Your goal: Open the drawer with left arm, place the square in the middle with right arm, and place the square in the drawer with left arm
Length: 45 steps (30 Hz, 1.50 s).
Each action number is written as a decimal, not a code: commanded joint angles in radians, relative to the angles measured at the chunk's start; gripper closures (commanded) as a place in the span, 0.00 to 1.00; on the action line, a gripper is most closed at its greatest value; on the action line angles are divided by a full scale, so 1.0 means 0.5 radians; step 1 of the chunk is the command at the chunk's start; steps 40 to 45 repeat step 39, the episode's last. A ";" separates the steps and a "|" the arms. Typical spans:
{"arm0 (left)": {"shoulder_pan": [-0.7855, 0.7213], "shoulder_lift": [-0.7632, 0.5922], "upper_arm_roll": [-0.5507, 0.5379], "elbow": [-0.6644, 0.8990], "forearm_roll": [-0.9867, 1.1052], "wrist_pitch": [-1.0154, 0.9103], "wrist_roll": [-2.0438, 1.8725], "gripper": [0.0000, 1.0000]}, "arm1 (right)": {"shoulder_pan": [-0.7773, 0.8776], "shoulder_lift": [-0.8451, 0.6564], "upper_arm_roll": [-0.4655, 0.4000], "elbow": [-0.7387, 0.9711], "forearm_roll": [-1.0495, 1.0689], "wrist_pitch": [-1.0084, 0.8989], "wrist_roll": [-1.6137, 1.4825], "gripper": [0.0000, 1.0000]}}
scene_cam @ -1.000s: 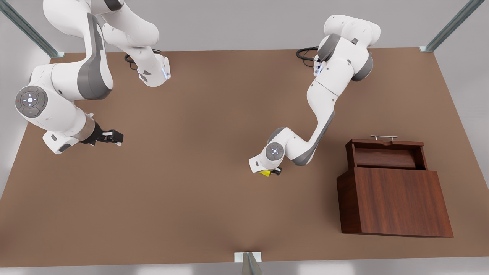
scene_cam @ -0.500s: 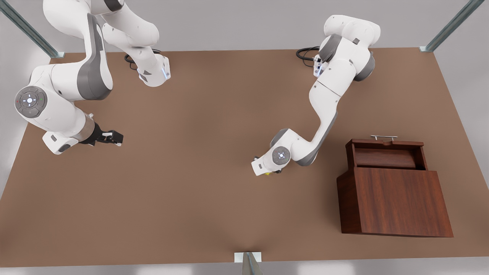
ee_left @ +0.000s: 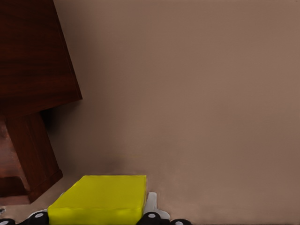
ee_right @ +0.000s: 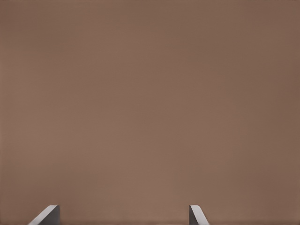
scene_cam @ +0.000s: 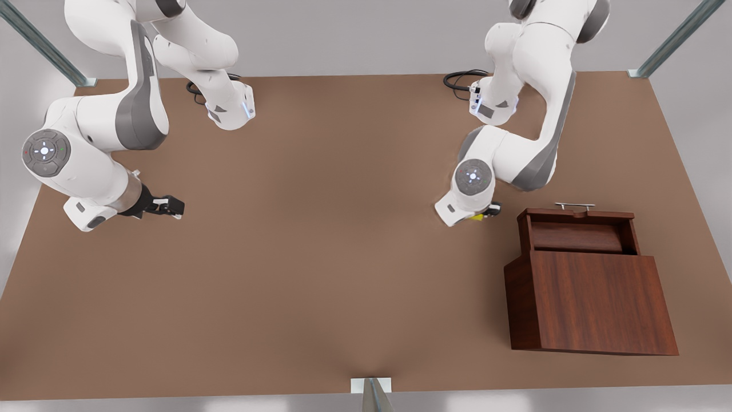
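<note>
The yellow square point(scene_cam: 476, 217) hangs above the table, and my left gripper point(scene_cam: 483, 213) is shut on it just to the front view's left of the cabinet. In the left wrist view the square point(ee_left: 101, 199) sits between the fingers point(ee_left: 151, 206), with the dark wood cabinet point(ee_left: 33, 70) close by. The drawer point(scene_cam: 577, 232) stands pulled open toward the back, and its silver handle point(scene_cam: 575, 205) is at the far end. My right gripper point(scene_cam: 171, 206) waits open over bare tabletop at the front view's left, its fingertips point(ee_right: 47, 216) spread apart.
The wood-grain cabinet point(scene_cam: 595, 300) takes up the near right of the brown table point(scene_cam: 320, 274). Metal frame posts point(scene_cam: 372, 392) stand at the table's front edge and back corners. Black cables point(scene_cam: 457, 80) lie by the left arm's base.
My left arm has lifted the square from the table's middle and carried it toward the front view's right and back, close to the open drawer. The right arm has stayed put.
</note>
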 commanded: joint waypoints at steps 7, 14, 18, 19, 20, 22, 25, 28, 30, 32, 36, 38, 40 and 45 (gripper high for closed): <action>0.639 -0.213 0.004 -0.134 -0.180 0.084 0.062 0.41 | 0.000 0.003 0.000 -0.003 0.000 0.000 0.000 0.00; 0.971 -0.044 0.004 -0.288 -0.158 0.505 0.409 0.40 | 0.000 0.000 0.000 0.000 0.000 0.000 0.000 0.00; 1.081 0.029 0.004 -0.282 -0.119 0.640 0.544 0.40 | 0.000 0.000 0.000 0.006 0.000 0.000 0.000 0.00; 1.096 0.032 0.004 -0.282 -0.103 0.652 0.556 0.40 | 0.000 0.000 0.000 0.000 0.000 0.000 0.000 0.00; 1.109 0.045 0.007 -0.279 -0.100 0.661 0.568 0.40 | 0.000 0.000 0.000 0.000 0.000 0.003 0.000 0.00; 1.112 0.063 0.047 -0.263 -0.097 0.695 0.574 0.39 | 0.000 0.000 0.000 0.000 0.000 0.000 0.000 0.00; 1.112 0.072 0.050 -0.263 -0.097 0.717 0.577 0.00 | 0.000 0.000 0.000 0.000 0.000 0.000 0.000 0.00; 1.112 0.075 0.050 -0.260 -0.097 0.720 0.574 0.00 | 0.000 0.000 0.000 0.000 0.000 0.000 0.000 0.00; 1.112 0.075 0.050 -0.260 -0.097 0.720 0.556 0.00 | 0.000 0.003 -0.003 0.000 0.000 0.000 0.000 0.00; 1.069 -0.017 0.004 -0.116 -0.137 0.444 0.452 0.00 | 0.000 0.003 0.000 0.000 0.000 0.003 0.000 0.00; 0.667 -0.047 -0.242 0.596 -0.165 -0.425 0.237 0.00 | 0.000 0.000 -0.003 0.006 0.000 0.000 0.000 0.00; 0.667 -0.038 -0.242 0.636 -0.159 -0.462 0.240 0.00 | 0.000 0.000 -0.003 0.018 0.000 -0.003 0.000 0.00; 0.667 -0.038 -0.239 0.636 -0.149 -0.458 0.240 0.00 | 0.000 0.000 -0.003 0.018 0.000 0.000 0.000 0.00; 0.667 -0.038 -0.239 0.636 -0.149 -0.458 0.240 0.00 | 0.000 0.000 -0.003 0.018 0.000 0.000 0.000 0.00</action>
